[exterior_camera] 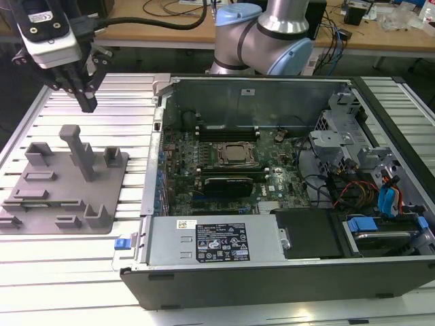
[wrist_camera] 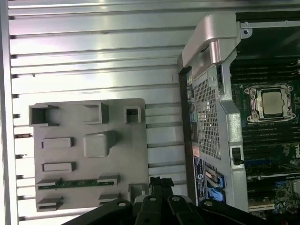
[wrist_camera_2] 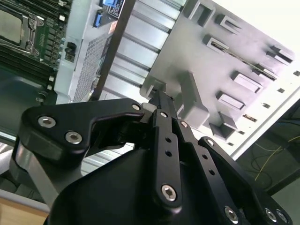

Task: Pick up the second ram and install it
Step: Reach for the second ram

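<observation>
Black end effector [exterior_camera: 87, 103], plain matte grey holder tray [exterior_camera: 68, 204], thin green second ram [wrist_camera: 77, 183], silver table [exterior_camera: 68, 272] ribbed in parallel bright stripes, green motherboard [exterior_camera: 204, 190], silver arm [exterior_camera: 285, 41] with pale blue joint caps, blue clips [exterior_camera: 387, 200].

Case label [exterior_camera: 222, 242], print illegible

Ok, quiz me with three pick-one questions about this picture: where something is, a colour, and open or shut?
1. Where is the green ram stick? A in the holder tray B on a chair C on the floor
2. The holder tray's colour? A red B grey C yellow
3. The computer case is: A closed B upside down C open
Answers: 1 A, it lies in a tray slot; 2 B, it is plain grey; 3 C, the motherboard shows inside.
</observation>
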You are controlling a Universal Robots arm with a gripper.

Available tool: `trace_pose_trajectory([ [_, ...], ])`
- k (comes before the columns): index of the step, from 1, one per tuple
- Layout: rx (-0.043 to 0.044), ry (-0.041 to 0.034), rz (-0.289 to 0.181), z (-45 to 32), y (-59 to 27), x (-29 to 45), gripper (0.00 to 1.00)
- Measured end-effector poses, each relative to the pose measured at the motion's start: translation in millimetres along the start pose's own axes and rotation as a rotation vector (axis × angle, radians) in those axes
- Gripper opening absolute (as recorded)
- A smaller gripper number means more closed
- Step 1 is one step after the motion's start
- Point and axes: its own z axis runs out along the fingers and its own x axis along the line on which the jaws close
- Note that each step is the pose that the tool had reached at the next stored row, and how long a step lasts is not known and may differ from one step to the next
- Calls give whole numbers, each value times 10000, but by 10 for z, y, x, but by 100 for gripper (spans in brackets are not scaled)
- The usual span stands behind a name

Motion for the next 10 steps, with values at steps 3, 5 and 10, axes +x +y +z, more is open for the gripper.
trace_pose_trajectory([
  [3, -1, -18, 0, -5, -6, 89, 8],
  [5, -2, -33, -1, -9, -12, 166, 8],
  [10, -4, -61, -3, -19, -27, 368, 8],
])
